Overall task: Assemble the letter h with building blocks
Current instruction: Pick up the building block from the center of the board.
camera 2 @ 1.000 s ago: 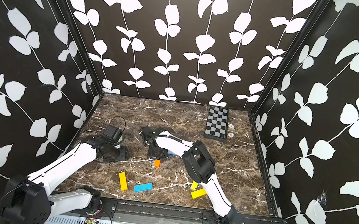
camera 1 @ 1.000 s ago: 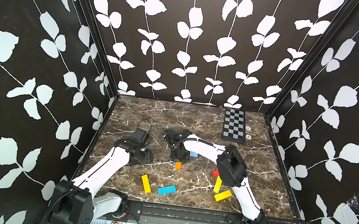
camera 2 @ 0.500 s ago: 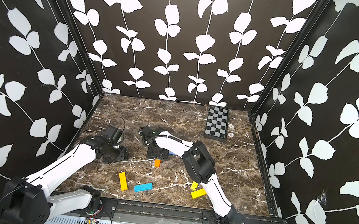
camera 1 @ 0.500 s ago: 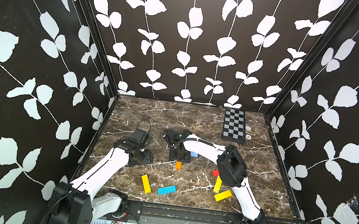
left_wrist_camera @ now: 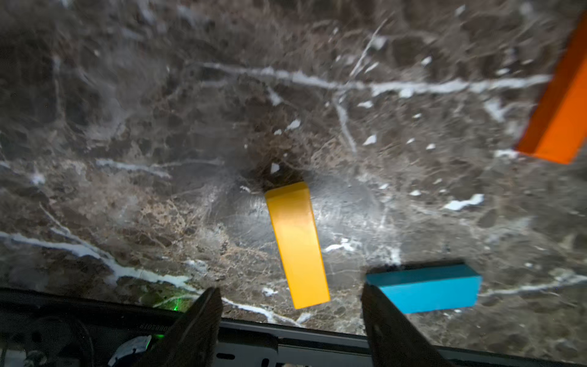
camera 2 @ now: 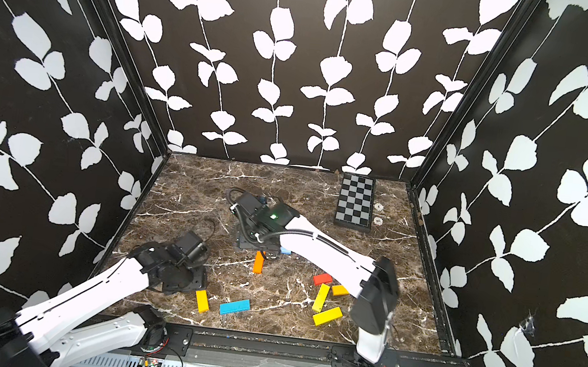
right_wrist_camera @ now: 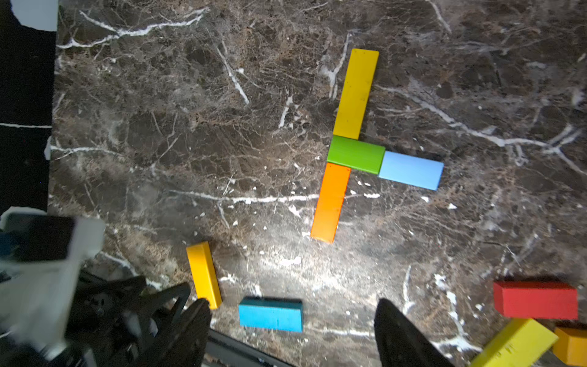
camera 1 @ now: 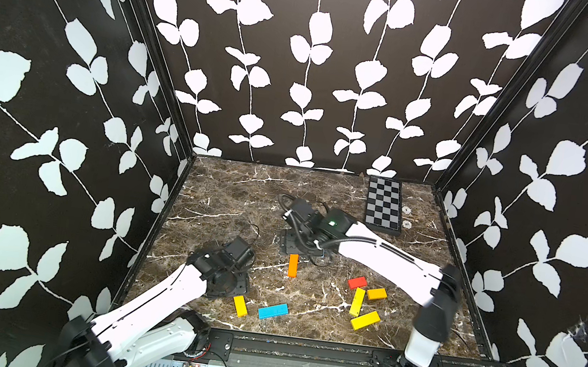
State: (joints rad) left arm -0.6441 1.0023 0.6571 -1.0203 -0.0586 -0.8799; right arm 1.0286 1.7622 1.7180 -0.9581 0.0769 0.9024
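In the right wrist view a green block lies crosswise between the ends of a long yellow block and an orange block (right_wrist_camera: 330, 201). A light blue block (right_wrist_camera: 410, 170) juts sideways from the green one. My right gripper (right_wrist_camera: 293, 305) hovers above them, open and empty. In both top views only the orange block (camera 1: 293, 265) (camera 2: 258, 262) shows clear of that arm. My left gripper (left_wrist_camera: 289, 292) (camera 1: 228, 284) stands open over a loose yellow block (left_wrist_camera: 297, 244) (camera 1: 240, 305). A blue block (left_wrist_camera: 425, 289) (camera 1: 272, 311) lies beside it.
Loose red (camera 1: 357, 282), orange (camera 1: 376, 293) and two yellow blocks (camera 1: 357, 301) (camera 1: 365, 320) are clustered at the front right. A chequered board (camera 1: 384, 206) lies at the back right with two small round pieces (camera 1: 407, 224) beside it. A black rail (camera 1: 304, 347) borders the front.
My right gripper has opened and risen well above the orange block, which stays flat on the table. My left arm has moved toward the front, closer to the loose yellow block.
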